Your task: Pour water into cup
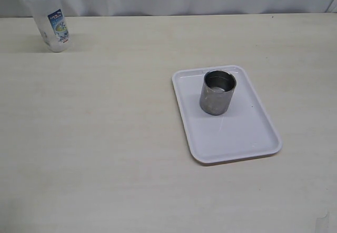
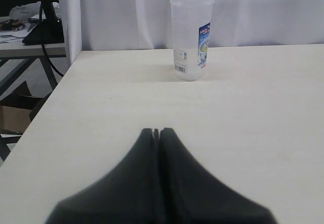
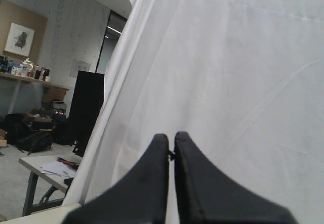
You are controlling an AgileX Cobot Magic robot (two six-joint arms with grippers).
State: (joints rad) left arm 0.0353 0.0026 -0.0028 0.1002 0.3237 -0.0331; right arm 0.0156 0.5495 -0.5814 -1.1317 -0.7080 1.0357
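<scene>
Exterior view: a pale table [image 1: 105, 154] carries a white tray [image 1: 247, 138] right of centre. The cup [image 1: 216, 92], dull grey steel, stands upright on the far half of the tray, well inside its rim. A tall clear pitcher [image 1: 46, 14] with a blue-white label stands at the far left corner of the table, well apart from the tray. Neither arm appears in this view.

Left wrist view: the left gripper [image 2: 157, 131] is fully closed, its black fingers [image 2: 174, 163] pressed tip to tip, with nothing between them. It sits low over bare table, pointing toward the pitcher [image 2: 191, 37], which stands upright near the far edge.

Right wrist view: the right gripper [image 3: 171, 135] is likewise closed and empty. It faces a white curtain [image 3: 243, 82]; a room with a desk [image 3: 48, 169] shows beyond.

No water is discernible in any view.
</scene>
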